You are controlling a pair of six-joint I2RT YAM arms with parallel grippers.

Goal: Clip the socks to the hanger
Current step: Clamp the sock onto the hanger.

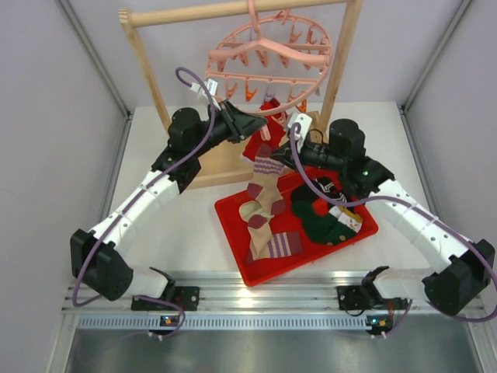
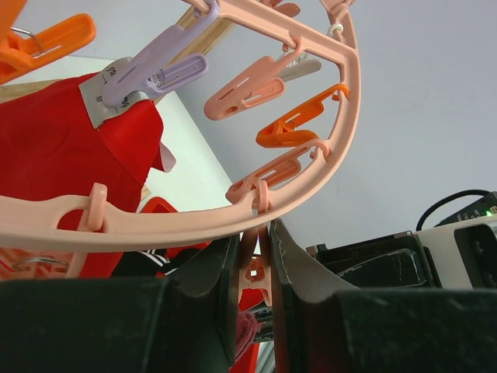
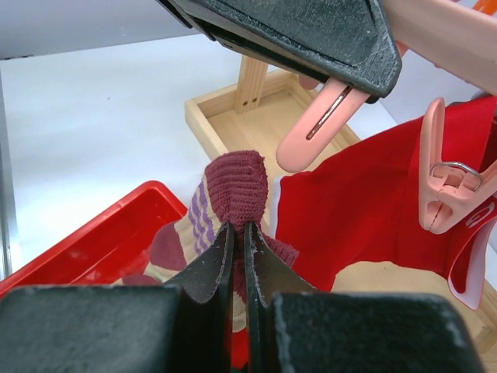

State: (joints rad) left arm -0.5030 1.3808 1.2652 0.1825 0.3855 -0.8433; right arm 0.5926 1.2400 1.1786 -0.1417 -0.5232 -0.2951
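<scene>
Centre of top view: right gripper [image 3: 240, 237] clenched on striped sock [image 3: 233, 186] cuff, just below hanger [image 2: 155, 225]. Left gripper [image 2: 254, 264] squeezes pink peg [image 3: 314, 134], upper right of right-wrist view. Advice: lift cuff straight into peg mouth, seat deep, release peg first.

Hardly anything to read. Only one bit of print: tiny dark characters on a small grey label [image 2: 99, 97] fixed to the red fabric [image 2: 46, 155], at about ten o'clock in the left wrist view, just below the lilac peg [image 2: 159, 68]. Too small and too tilted to make out. No legible brand, number or sign in the top external or right wrist views.
</scene>
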